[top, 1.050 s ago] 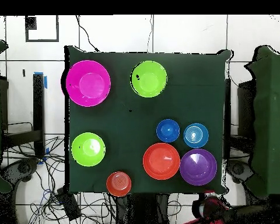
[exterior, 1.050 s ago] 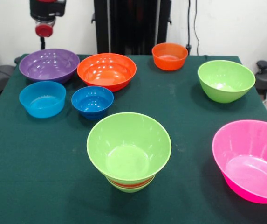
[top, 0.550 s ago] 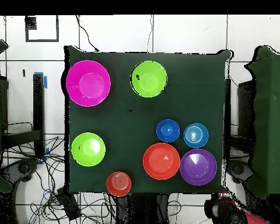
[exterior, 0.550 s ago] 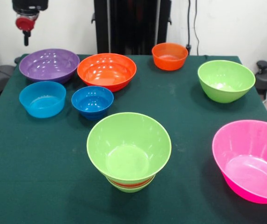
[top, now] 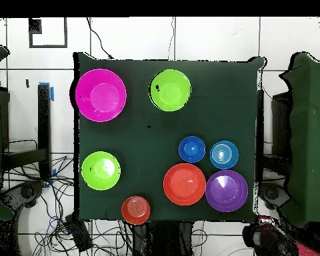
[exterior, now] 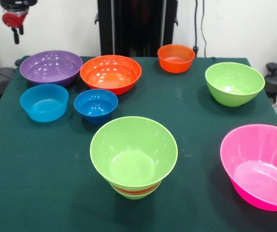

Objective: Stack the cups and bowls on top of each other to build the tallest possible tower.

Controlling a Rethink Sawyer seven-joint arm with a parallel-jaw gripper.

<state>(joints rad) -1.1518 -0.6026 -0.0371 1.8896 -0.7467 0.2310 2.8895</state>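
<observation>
The gripper (exterior: 15, 30) hangs high at the far left corner, off the table edge beyond the purple bowl (exterior: 51, 66), and it is open; nothing shows in its hold. By my reading this is a gap between placements: the tower (exterior: 134, 157) stands near the front middle of the table (exterior: 41, 183), and the next bowl has not been picked. The tower shows a small green base, an orange band above it and a wide lime green bowl on top, sitting upright and level, well apart from every other bowl. Loose bowls remain: the purple one far left, a large orange bowl (exterior: 110, 73) just beside it, a light blue bowl (exterior: 44, 102) and a darker blue bowl (exterior: 95, 105) in front of those, a small orange bowl (exterior: 176, 58) at the far edge, a second lime green bowl (exterior: 234, 83) far right and a big pink bowl (exterior: 259, 165) near right. The next move calls for choosing one, gripping its rim and bringing it over the tower's centre
</observation>
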